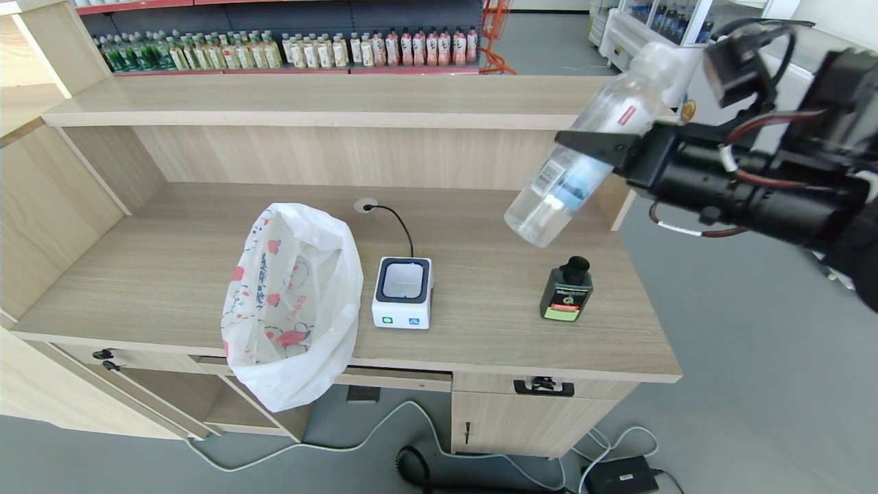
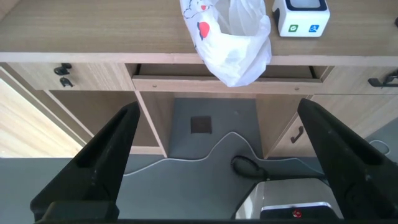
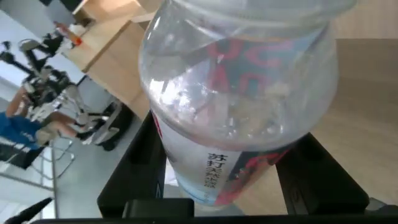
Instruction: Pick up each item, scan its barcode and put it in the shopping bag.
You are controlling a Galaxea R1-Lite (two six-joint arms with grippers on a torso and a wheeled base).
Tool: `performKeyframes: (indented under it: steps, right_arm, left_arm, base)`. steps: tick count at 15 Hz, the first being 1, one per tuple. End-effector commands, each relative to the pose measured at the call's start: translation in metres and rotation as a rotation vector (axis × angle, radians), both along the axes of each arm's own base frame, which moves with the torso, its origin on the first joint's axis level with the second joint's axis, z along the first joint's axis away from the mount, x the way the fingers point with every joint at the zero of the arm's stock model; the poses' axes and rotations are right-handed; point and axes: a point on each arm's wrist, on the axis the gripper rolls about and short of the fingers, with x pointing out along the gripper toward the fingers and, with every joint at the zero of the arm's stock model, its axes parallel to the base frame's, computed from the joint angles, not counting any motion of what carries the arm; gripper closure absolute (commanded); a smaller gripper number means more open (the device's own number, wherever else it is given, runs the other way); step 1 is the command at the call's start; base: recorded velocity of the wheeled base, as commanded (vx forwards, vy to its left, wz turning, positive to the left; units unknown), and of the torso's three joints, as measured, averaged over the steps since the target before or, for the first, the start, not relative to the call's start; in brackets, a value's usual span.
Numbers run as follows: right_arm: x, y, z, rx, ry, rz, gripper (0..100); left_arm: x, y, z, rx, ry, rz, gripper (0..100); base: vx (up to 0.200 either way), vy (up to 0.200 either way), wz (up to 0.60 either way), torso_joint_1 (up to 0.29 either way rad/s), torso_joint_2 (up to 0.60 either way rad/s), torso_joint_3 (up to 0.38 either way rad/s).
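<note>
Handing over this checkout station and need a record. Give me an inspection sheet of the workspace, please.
Surface: wooden counter, no spills seen.
Job's things: clear bottle tilted in the air near the counter's right end; small dark bottle upright on the counter; scanner mid-counter; shopping bag open beside it, hanging over the front edge.
Clutter: nothing seen.
Grippers: right gripper shut on the clear bottle; left gripper open, empty, in front of the counter.
Cables: scanner cable runs to a hole at the back; floor cables under the counter.
Surroundings: drink shelves behind.
</note>
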Motion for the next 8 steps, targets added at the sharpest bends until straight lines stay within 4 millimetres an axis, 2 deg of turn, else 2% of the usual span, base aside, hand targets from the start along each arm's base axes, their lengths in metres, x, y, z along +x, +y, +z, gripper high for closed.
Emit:
performKeyframes:
  steps: [1,2,3,5,8]
  right_arm:
    - [-0.102,-0.036,0.049,0.059,-0.087,0.271,100]
    - [-0.108,-0.038,0.048,0.058,-0.083,0.299,100]
    - [-0.127,-0.040,0.050,0.066,-0.069,0.366,100]
    - [-0.151,-0.045,0.053,0.068,-0.026,0.509,100]
    - [-0.165,-0.044,0.048,0.048,-0.008,0.616,100]
  left_arm:
    - [0.000,0.000,0.000,0.000,0.001,0.000,0]
    - [0.000,0.000,0.000,0.000,0.001,0.000,0]
    - [0.000,0.000,0.000,0.000,0.001,0.000,0]
    - [0.000,0.000,0.000,0.000,0.001,0.000,0]
    - [0.000,0.000,0.000,0.000,0.001,0.000,0]
  base:
    - [0.000,0.000,0.00,0.000,0.00,0.000]
    - [0.000,0.000,0.00,0.000,0.00,0.000]
    - [0.000,0.000,0.00,0.000,0.00,0.000]
    - [0.000,0.000,0.00,0.000,0.00,0.000]
    - [0.000,0.000,0.00,0.000,0.00,0.000]
